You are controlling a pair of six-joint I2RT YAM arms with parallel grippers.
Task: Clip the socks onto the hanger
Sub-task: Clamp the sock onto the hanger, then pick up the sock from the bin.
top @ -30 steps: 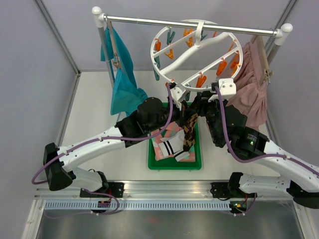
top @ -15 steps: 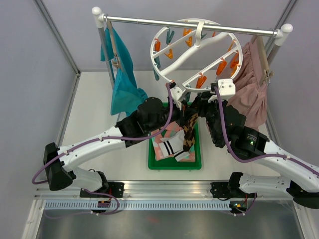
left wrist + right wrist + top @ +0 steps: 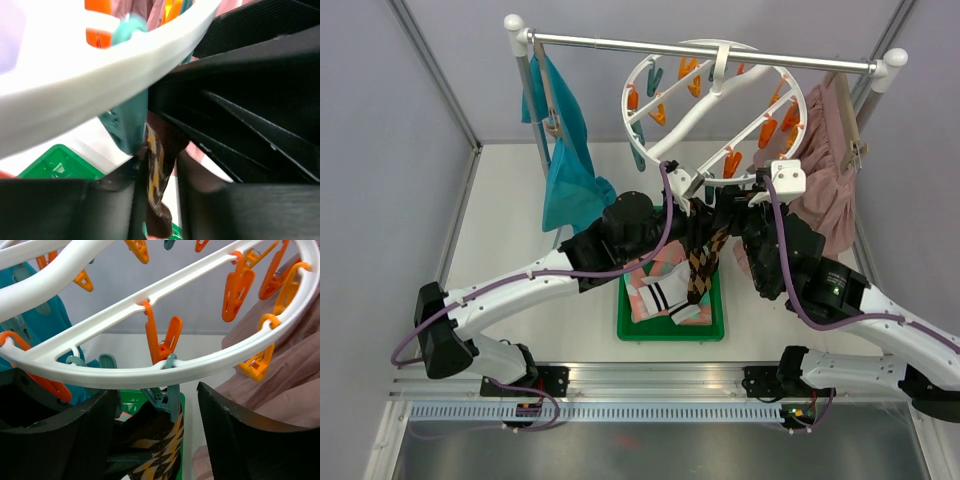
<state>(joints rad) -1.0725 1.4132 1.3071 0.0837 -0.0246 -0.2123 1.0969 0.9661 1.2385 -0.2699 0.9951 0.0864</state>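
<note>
A: Your right gripper [image 3: 154, 399] stood with jaws apart around a teal clip [image 3: 164, 394] on the hanger [image 3: 200, 368].
B: That clip held your argyle sock [image 3: 159, 446]; your left gripper [image 3: 160, 167] straddled that sock, clamped or loose I couldn't tell.

Glossy plas. hanger [image 3: 200, 371], knit sock [image 3: 157, 442]

The 2 arms reach forward, wrists raised and converging. On the right gripper [image 3: 156, 412] the jaws stand wide apart; on the left gripper [image 3: 161, 200] they stand close together.
</note>
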